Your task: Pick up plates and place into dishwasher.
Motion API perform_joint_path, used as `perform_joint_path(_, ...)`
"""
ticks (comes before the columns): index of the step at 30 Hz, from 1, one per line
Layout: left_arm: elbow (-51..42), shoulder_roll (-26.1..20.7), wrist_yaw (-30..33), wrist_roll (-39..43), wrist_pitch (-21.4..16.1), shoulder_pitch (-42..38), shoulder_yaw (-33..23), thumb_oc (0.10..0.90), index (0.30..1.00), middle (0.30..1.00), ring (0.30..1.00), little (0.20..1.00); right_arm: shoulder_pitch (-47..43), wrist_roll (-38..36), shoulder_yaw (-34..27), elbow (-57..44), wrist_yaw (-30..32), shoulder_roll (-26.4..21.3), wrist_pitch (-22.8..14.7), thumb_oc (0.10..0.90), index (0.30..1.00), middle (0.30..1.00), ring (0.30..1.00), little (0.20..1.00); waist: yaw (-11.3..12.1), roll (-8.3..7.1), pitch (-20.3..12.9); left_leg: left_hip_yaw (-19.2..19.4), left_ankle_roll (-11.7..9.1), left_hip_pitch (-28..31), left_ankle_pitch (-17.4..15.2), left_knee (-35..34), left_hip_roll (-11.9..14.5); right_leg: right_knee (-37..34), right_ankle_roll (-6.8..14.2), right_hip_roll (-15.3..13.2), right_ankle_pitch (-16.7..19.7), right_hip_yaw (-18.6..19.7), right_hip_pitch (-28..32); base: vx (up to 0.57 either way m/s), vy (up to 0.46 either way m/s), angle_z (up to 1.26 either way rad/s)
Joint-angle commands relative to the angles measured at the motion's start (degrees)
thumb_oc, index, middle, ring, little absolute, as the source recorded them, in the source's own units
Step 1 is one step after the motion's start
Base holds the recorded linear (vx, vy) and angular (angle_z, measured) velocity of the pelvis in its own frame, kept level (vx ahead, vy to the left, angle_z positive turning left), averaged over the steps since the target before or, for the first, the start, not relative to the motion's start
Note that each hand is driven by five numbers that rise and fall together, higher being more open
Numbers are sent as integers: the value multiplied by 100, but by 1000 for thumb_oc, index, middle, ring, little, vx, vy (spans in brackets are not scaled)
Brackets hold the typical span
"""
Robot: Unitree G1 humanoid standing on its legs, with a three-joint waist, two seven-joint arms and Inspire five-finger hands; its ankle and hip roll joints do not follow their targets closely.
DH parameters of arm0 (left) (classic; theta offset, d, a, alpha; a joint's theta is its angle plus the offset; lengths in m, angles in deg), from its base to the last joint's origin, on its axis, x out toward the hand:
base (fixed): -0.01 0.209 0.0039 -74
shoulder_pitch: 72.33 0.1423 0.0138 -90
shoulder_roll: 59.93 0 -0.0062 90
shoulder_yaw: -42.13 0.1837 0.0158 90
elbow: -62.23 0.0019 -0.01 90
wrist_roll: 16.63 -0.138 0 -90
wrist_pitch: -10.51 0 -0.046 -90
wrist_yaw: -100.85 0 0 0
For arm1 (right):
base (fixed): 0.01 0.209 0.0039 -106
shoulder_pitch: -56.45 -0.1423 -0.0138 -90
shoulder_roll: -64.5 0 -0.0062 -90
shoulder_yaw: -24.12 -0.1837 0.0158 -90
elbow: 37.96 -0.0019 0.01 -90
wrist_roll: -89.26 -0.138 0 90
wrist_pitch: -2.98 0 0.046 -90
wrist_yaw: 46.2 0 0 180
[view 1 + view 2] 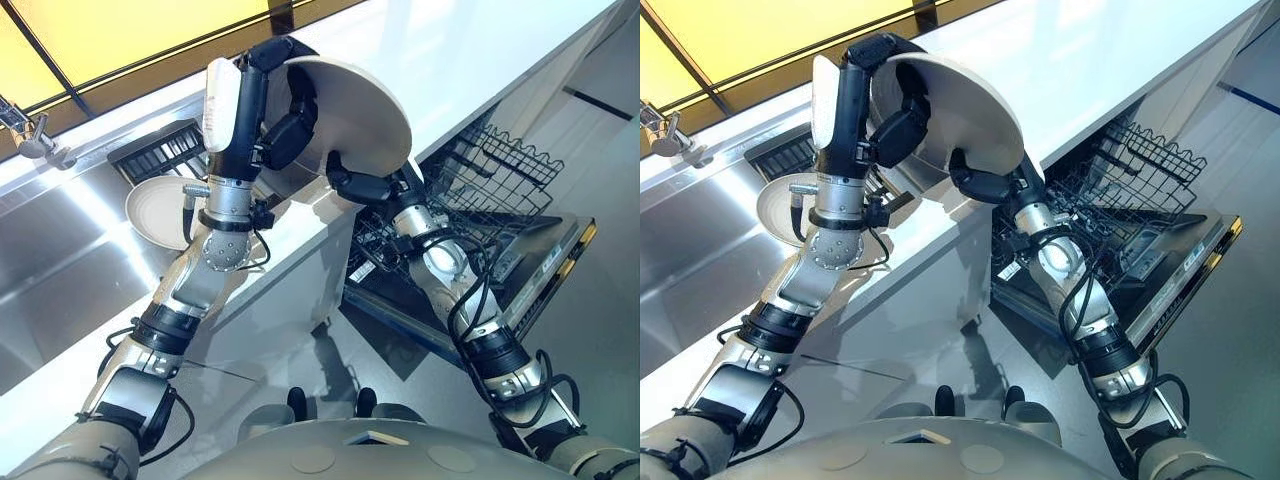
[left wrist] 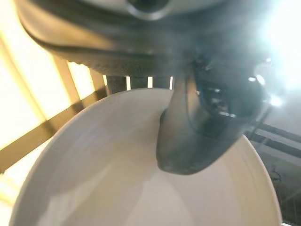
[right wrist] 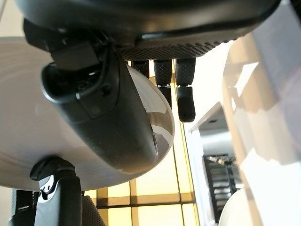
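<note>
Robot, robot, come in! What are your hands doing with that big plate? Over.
Left hand and right hand both gripping the raised plate. Dishwasher rack open, lower right. Second plate waiting in the sink.

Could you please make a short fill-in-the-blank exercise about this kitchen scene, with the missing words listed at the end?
1. The white plate is held above the counter by ____ hands at once: the left hand and the right hand.
2. A second plate lies in the ____.
3. The dishwasher door stands ____.
4. The wire rack of the dishwasher holds no ____ yet.

Missing words: both; sink; open; plates
</note>
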Motion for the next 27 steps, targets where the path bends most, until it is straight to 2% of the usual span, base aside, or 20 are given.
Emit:
perform_joint_path(1,-280,-6,-214,336,-195,-104,-429,410,566,566,566,510,-262,-12,-911,-549,90,-6,-1052,100,300,300,300,200,51,-1,-407,-60,109,79,-584,11,-206,418,55,304,-757,-226,18,38,-4,0)
perform_joint_path(2,-224,-50,-330,373,-127,53,-533,473,620,620,620,573,-186,-36,-1015,-513,93,-54,-1143,100,300,300,300,200,70,4,-399,-57,108,89,-580,11,-207,409,49,299,-755,-240,31,32,-3,1)
perform_joint_path(4,-143,-137,-531,443,-38,288,-685,800,900,900,900,900,-80,-65,-1161,-489,95,-118,-1236,100,300,300,300,200,91,9,-399,-52,103,107,-581,11,-209,391,50,294,-742,-258,47,37,-3,1)
perform_joint_path(11,559,-590,-1266,1185,330,988,-1444,800,900,900,900,900,65,91,-1831,-213,321,-561,-1571,100,300,300,300,200,167,49,-419,-25,79,153,-575,11,-204,351,56,263,-704,-315,89,43,14,2)
perform_joint_path(19,1143,-1062,-1206,1263,470,1175,-2198,800,900,900,900,900,-187,353,-2605,331,951,-1249,-1643,100,300,300,300,200,241,37,-444,-42,59,205,-594,11,-207,412,78,233,-710,-378,116,47,3,3)
perform_joint_path(21,1279,-1154,-1133,1290,471,1147,-2312,800,900,900,900,900,-275,585,-2799,594,1314,-1445,-1666,100,300,300,300,200,262,18,-446,-53,59,226,-607,11,-216,435,86,231,-717,-382,128,59,-17,1)
perform_joint_path(24,1429,-1286,-1036,1374,337,1135,-2459,800,900,900,900,900,-418,1114,-3017,1170,1895,-1855,-1399,100,300,300,300,200,296,2,-450,-62,49,260,-624,11,-225,470,97,229,-730,-396,135,81,-14,2)
perform_joint_path(26,1405,-1335,-1108,1567,109,1183,-2608,800,900,900,900,900,-470,1494,-3199,1838,2193,-2206,-928,100,300,300,300,200,331,-14,-455,-79,28,270,-635,11,-226,482,102,228,-739,-408,144,111,-2,4)
perform_joint_path(27,1380,-1337,-1126,1603,76,1190,-2625,800,900,900,900,900,-467,1521,-3226,1965,2184,-2256,-912,100,300,300,300,200,335,-14,-450,-83,25,270,-635,11,-227,484,102,228,-739,-409,145,112,5,3)
